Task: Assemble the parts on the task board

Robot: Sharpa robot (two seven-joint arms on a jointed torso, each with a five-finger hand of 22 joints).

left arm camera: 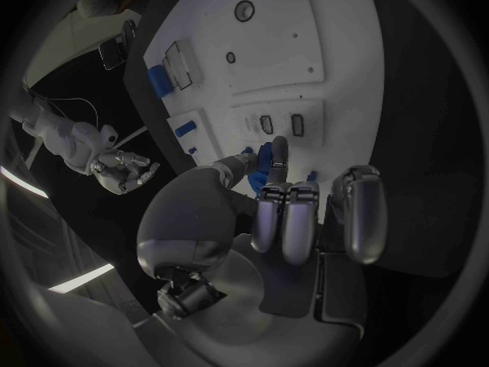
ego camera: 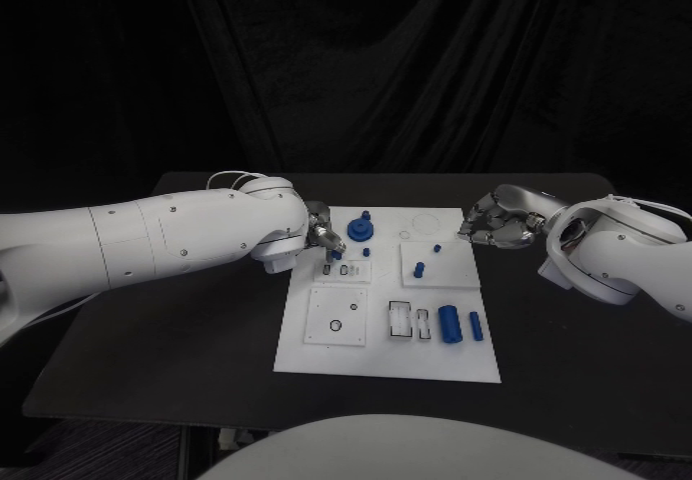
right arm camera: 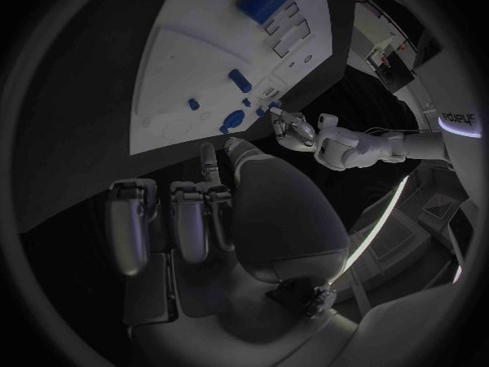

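Observation:
The white task board lies in the middle of the black table. My left hand is over the board's far left part and pinches a small blue part between thumb and finger, just above two small slots. A blue round part with a peg stands right beside that hand. My right hand hovers at the board's far right edge, fingers loosely apart, with nothing in it. A small blue peg stands mid-board. A blue cylinder and a shorter blue piece lie at the near right.
Open rectangular recesses sit left of the blue cylinder, and a square plate with a small ring lies on the board's near left. Bare black table surrounds the board on both sides.

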